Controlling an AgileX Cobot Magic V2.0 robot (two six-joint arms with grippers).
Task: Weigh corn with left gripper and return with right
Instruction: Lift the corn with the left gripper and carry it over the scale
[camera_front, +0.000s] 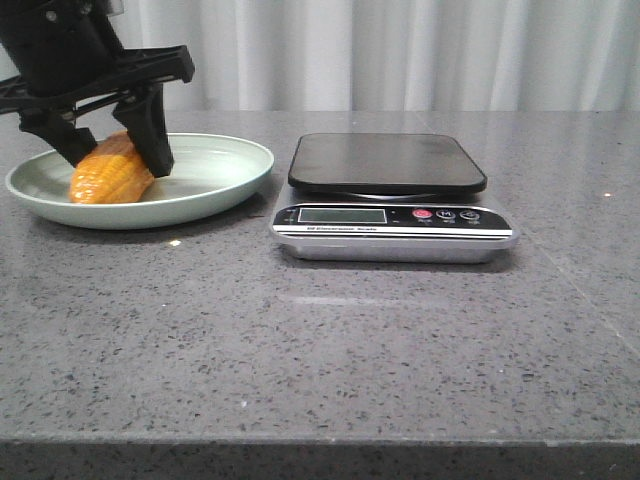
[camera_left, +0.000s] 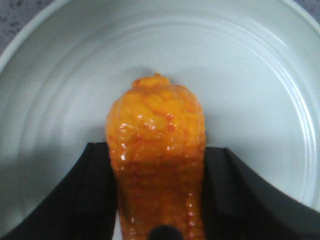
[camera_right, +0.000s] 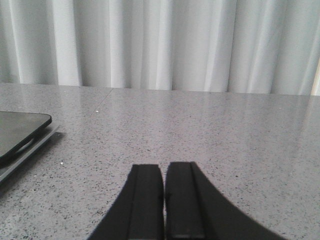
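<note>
Gripping the corn (camera_front: 112, 172) between its fingers inside the plate (camera_front: 215, 165), the left end effector (camera_front: 108, 140) has not yet carried it to the scale (camera_front: 388, 163), while the right end effector (camera_right: 164, 200) waits closed over the tabletop (camera_front: 320, 340), so weighing and return remain.
</note>
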